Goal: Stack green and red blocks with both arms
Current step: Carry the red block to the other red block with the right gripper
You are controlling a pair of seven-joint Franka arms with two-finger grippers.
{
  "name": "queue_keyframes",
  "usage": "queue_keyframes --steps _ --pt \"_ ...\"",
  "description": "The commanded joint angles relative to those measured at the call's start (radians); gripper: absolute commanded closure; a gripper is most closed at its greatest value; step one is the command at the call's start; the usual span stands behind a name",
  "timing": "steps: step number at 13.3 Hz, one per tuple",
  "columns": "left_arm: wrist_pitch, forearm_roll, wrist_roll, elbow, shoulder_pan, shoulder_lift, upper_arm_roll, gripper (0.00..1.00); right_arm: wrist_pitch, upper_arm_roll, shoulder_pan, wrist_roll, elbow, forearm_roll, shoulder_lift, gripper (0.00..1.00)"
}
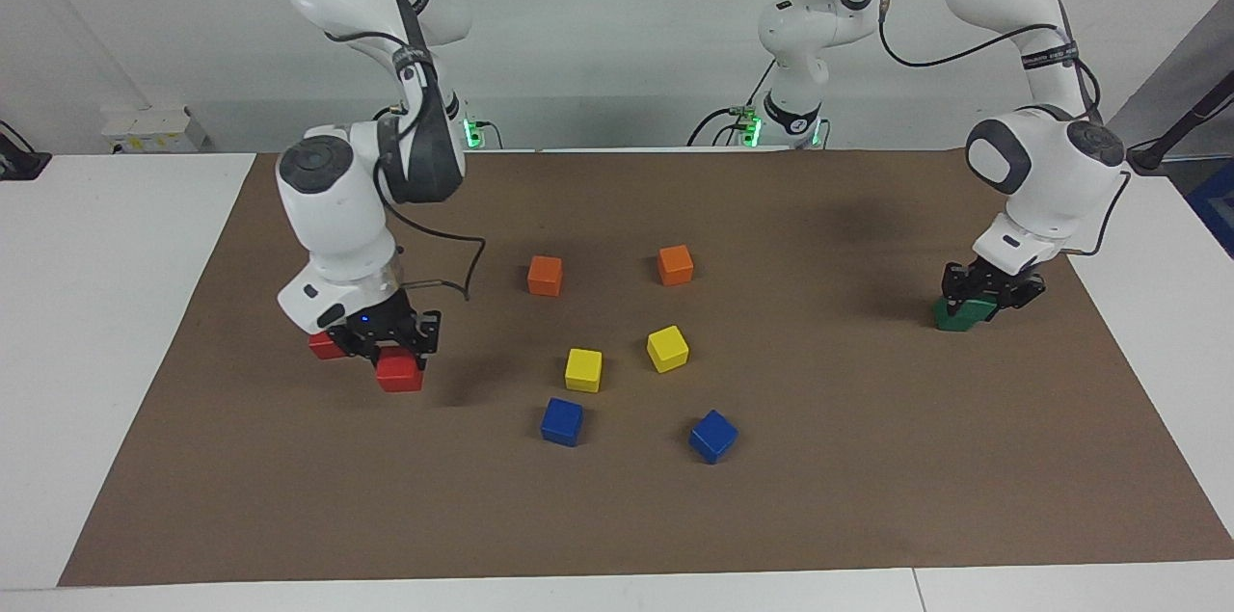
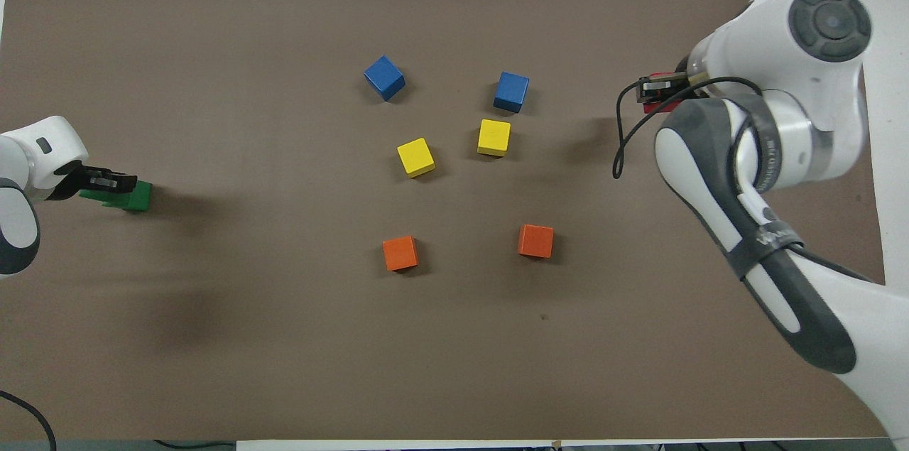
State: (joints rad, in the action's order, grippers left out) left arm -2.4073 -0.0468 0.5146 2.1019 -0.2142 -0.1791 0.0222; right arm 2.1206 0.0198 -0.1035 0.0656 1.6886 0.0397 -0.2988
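Facing view: right gripper (image 1: 397,349) around red block (image 1: 399,371).

Bright, even overhead light; soft shadows on the brown mat (image 1: 868,496); sharp focus.

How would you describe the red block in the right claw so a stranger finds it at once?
Start at the brown mat and go to the right arm's end. There the right claw is closed on a red block. Red shows on both sides of the claw, but it is all that one block.
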Motion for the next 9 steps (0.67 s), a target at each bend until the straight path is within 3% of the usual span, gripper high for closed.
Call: queue_keyframes --steps 1,4,6,8,9 --pt "-0.029 0.002 -0.002 0.050 0.004 0.030 -0.008 1.00 -0.034 -0.015 0.066 -0.088 0.103 0.009 0.098 0.93" --pt "-0.026 0.002 0.010 0.050 0.002 0.029 -0.008 1.00 -0.008 -0.015 0.137 -0.155 0.209 0.006 0.168 0.93" --pt "-0.029 0.002 0.025 0.050 -0.001 0.024 -0.008 1.00 0.101 -0.015 0.145 -0.158 0.348 0.006 0.239 0.92" --pt "-0.027 0.002 0.027 0.050 -0.004 0.024 -0.008 0.68 0.179 -0.015 0.182 -0.211 0.413 0.006 0.256 0.92" --pt "-0.024 0.002 0.027 0.050 -0.004 0.024 -0.008 0.37 0.183 -0.015 0.191 -0.225 0.418 0.006 0.256 0.92"
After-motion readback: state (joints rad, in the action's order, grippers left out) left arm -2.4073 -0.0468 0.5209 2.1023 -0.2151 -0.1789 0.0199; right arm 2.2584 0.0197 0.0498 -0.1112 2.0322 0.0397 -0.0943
